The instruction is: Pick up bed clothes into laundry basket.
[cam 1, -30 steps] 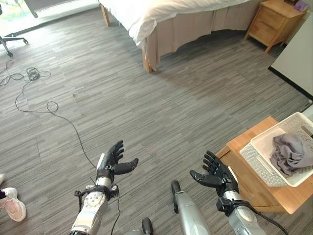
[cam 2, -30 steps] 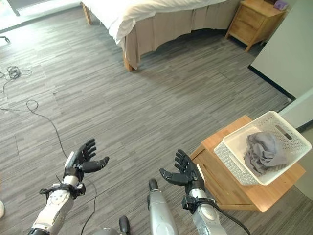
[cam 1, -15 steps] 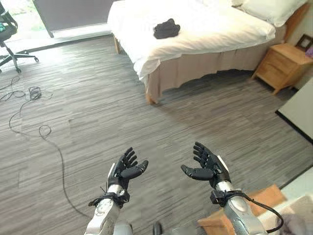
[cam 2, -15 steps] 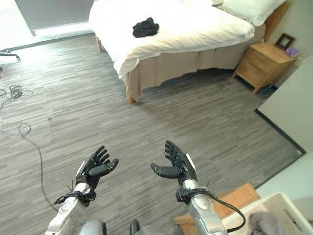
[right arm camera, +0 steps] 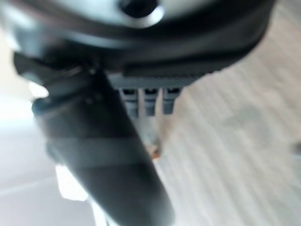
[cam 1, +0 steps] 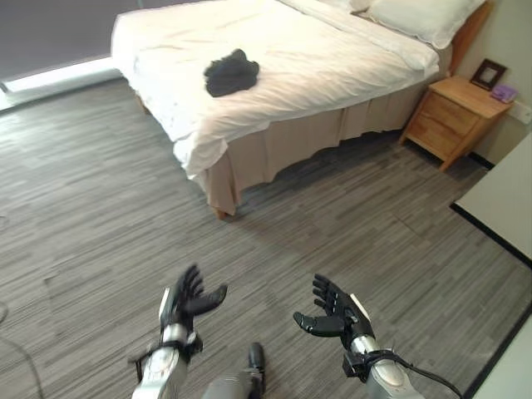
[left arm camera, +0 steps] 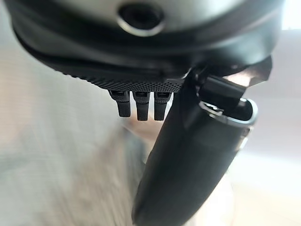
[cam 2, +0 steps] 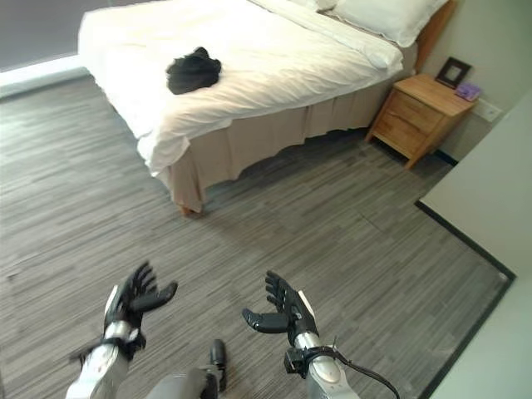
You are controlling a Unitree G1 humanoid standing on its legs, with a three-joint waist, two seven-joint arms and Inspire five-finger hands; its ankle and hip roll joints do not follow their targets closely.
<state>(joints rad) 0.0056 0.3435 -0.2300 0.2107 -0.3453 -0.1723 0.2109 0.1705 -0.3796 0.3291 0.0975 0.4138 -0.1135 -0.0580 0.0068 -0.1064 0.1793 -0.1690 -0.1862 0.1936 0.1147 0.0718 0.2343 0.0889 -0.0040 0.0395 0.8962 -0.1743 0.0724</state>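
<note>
Count, bed as landmark: 1 bed (cam 1: 316,75). 1 dark bundle of clothes (cam 1: 230,72) on top of it, near its foot end. 2 pillows (cam 1: 416,17) at its head end, one partly cut off. 1 wooden nightstand (cam 1: 453,112) beside its head end, carrying 1 picture frame (cam 1: 488,73) and 1 small purple item (cam 1: 504,93). 2 robot hands, left hand (cam 1: 184,306) and right hand (cam 1: 335,312), both empty, fingers spread, over the floor off the bed's foot.

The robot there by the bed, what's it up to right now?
Nothing is being handled yet. The robot stands on the floor short of the bed, with its left hand and right hand both open, empty and raised in front of it. A dark garment lies bunched on the bed's white cover, out of the hands' reach. A wooden nightstand stands beside the bed. The likely next step is to walk up and grab the garment.
</note>
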